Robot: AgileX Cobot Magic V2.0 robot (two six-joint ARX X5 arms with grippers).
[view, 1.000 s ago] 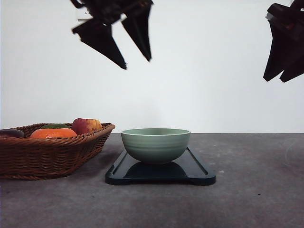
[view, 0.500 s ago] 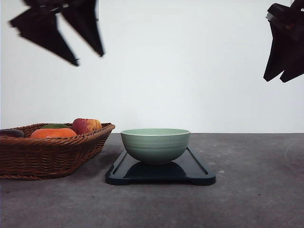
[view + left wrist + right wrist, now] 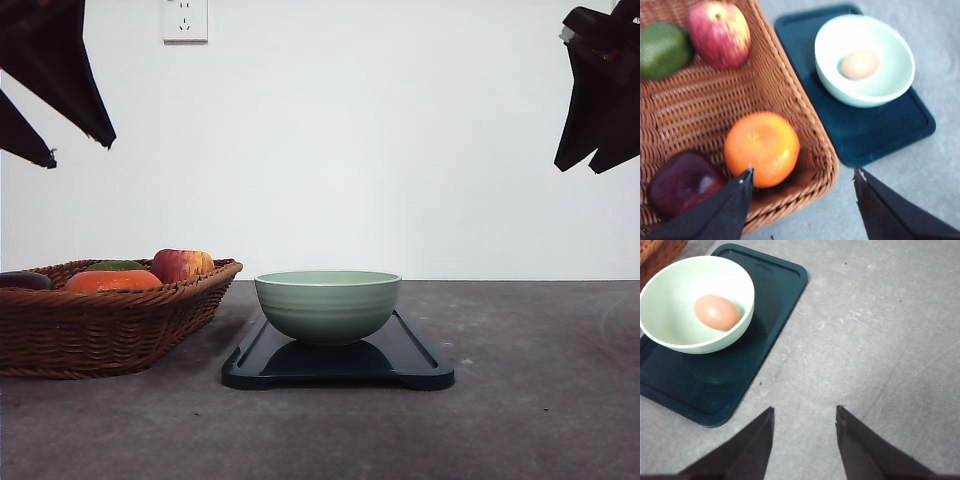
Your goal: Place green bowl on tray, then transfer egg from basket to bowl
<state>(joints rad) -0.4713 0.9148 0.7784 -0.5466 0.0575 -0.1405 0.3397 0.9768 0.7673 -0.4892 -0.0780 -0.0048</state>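
Egg in green bowl — lying sideways.

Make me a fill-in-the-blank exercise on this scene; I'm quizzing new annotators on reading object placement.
1. The egg lies inside the ______.
2. The green bowl stands on the ______.
3. In the basket, the orange lies between the dark purple fruit and the rim on the side toward the ______.
4. The left gripper and the right gripper both have their jaws ______.

Missing words: green bowl; tray; tray; open
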